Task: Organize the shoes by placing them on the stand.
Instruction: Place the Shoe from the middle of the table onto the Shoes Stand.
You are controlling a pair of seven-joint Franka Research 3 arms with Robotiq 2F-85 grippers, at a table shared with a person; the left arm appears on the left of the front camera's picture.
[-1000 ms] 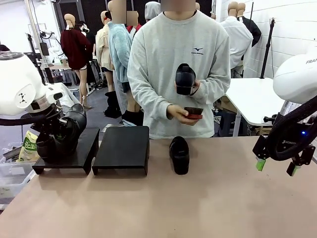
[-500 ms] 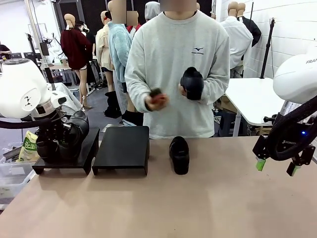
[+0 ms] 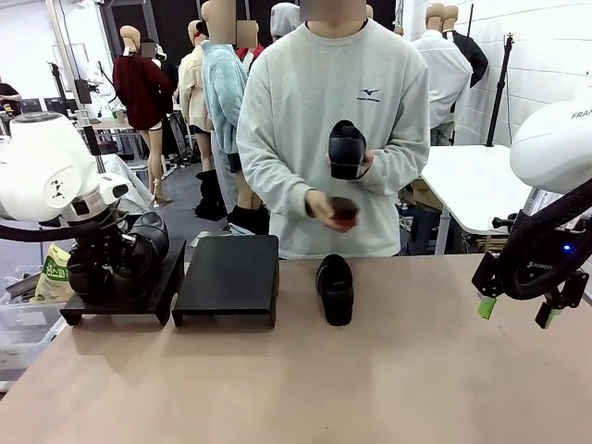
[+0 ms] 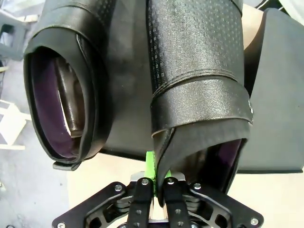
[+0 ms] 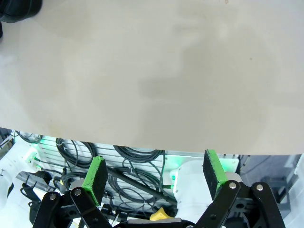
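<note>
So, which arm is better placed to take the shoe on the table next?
Probably the right: the right gripper is open and empty, while the left gripper is shut on a shoe at the left stand.

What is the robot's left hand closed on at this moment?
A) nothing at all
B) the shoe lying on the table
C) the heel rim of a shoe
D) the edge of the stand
C: the left wrist view shows the left hand pinching the heel rim of a shoe, next to a second shoe on the left riser.
</note>
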